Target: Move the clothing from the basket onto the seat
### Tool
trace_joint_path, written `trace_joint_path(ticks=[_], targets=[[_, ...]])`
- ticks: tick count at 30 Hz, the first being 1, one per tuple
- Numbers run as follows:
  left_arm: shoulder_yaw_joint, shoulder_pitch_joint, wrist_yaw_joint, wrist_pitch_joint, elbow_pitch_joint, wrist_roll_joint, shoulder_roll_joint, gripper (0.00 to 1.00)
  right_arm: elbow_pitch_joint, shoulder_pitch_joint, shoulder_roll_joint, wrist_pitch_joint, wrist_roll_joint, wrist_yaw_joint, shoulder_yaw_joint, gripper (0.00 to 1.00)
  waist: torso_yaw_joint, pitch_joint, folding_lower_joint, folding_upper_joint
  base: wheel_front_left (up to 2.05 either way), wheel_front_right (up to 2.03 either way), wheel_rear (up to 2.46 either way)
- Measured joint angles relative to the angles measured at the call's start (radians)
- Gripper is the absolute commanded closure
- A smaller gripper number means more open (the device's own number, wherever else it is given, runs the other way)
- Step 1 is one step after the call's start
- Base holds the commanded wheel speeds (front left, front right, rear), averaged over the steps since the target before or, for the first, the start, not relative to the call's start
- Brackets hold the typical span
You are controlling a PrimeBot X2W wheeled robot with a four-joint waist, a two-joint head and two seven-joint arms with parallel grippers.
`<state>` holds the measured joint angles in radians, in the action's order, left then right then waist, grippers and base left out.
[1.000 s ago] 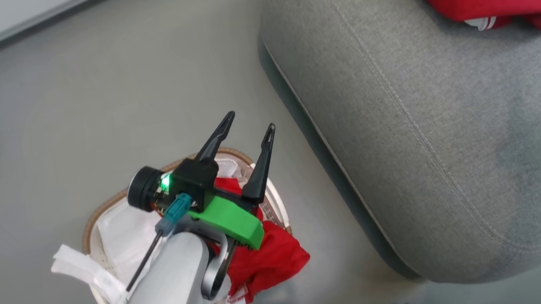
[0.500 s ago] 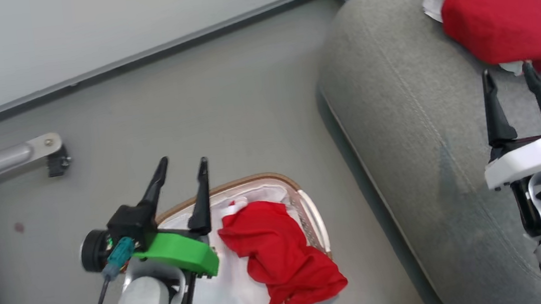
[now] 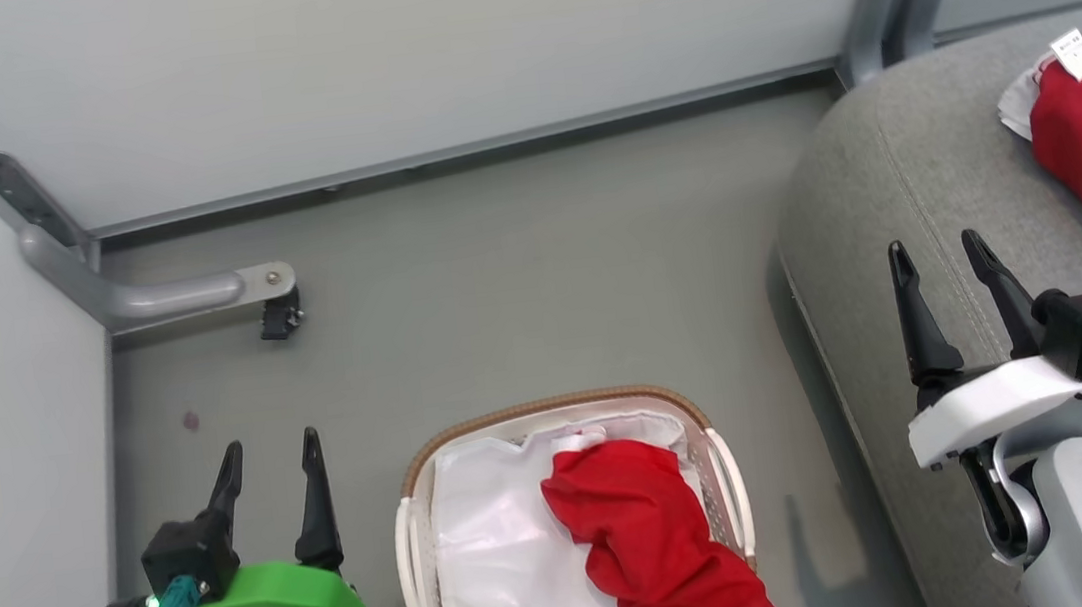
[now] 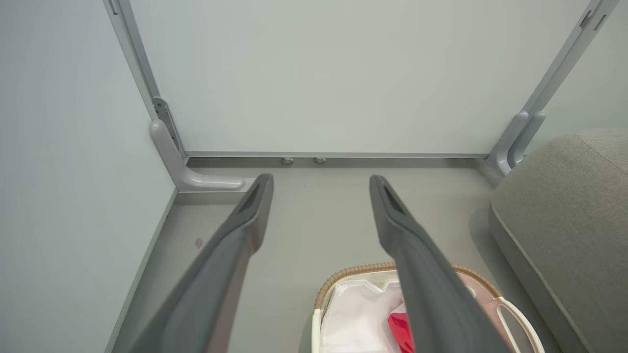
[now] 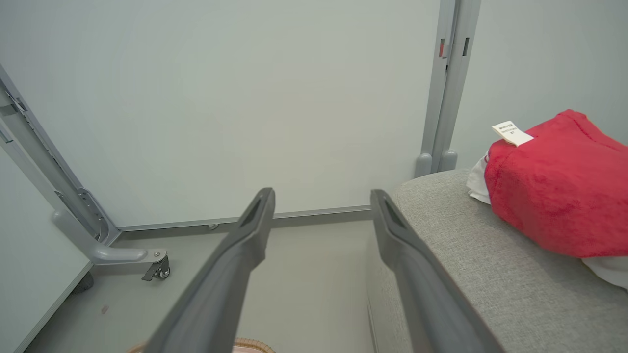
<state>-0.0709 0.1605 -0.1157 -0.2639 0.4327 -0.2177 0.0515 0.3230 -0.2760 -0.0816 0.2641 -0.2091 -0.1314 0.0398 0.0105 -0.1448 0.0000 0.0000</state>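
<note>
**Clothing (image 3: 651, 533) is seen in the basket (image 3: 552, 405), between the two arms.**
Both jaws are spread and empty. The garment is draped lengthwise along the basket's right half, with the left jaws beside the basket and the right jaws over the seat (image 3: 891, 186).

the basket (image 3: 417, 518) sits on the floor (image 3: 519, 286) left of the seat (image 3: 900, 175), clothing (image 3: 652, 543) inside it.

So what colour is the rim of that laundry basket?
Brown, woven-looking; the basket shows best in the head view.
</note>
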Motion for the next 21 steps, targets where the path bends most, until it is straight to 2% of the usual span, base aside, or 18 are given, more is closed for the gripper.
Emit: trace_joint_path(ticks=[10,21], targets=[[0.038,-0.082,-0.007,0.000,0.010,0.025,-0.001,0.00,0.040,0.100,0.012,0.000,0.032,0.000,-0.007,0.00,0.053,0.102,0.0000,0.0000,0.00,0.00,0.00],[0.057,-0.154,-0.009,0.000,-0.033,0.000,-0.001,0.00,0.037,0.170,0.023,0.000,0.032,0.000,-0.005,0.00,0.045,0.153,0.0000,0.0000,0.00,0.00,0.00]])
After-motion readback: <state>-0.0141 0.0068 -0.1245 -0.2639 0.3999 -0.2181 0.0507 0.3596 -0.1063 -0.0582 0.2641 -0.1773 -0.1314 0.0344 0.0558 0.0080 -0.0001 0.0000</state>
